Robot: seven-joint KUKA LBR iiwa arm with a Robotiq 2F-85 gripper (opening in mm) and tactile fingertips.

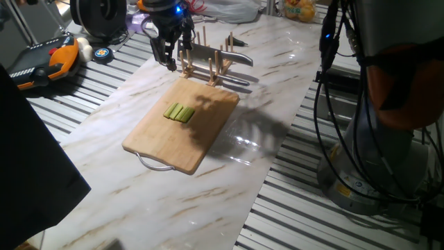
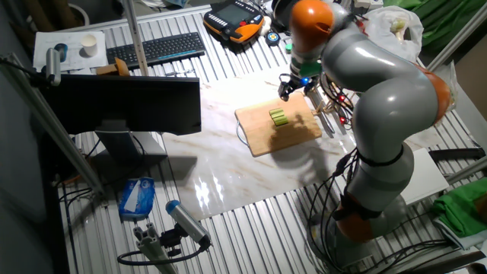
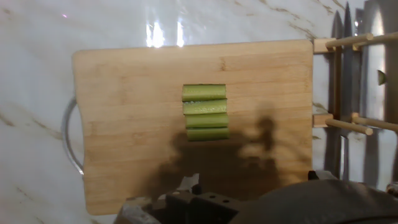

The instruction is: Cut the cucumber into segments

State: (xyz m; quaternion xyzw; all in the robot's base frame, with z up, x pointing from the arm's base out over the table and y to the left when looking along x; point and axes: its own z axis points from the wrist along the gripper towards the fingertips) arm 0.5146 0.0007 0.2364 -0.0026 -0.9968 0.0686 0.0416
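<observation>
Marble tabletop [image 1: 208, 201] in one fixed view: cucumber [image 1: 180, 112] sticks mid-board [image 1: 166, 149], claw [image 1: 166, 59] hovering toward the far edge, grip unclear. Other fixed view, same layout. Hand view: four sticks side by side, centred.

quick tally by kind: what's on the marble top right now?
Cucumber sticks: 4, side by side on the board
Cutting board: 1
Knife rack: 1, wooden pegs, at the board's far end
Knives: at least 2 in the rack; exact count unclear
Total: 8, if the knives are 2
The gripper hangs beside the rack, holding nothing visible.
</observation>
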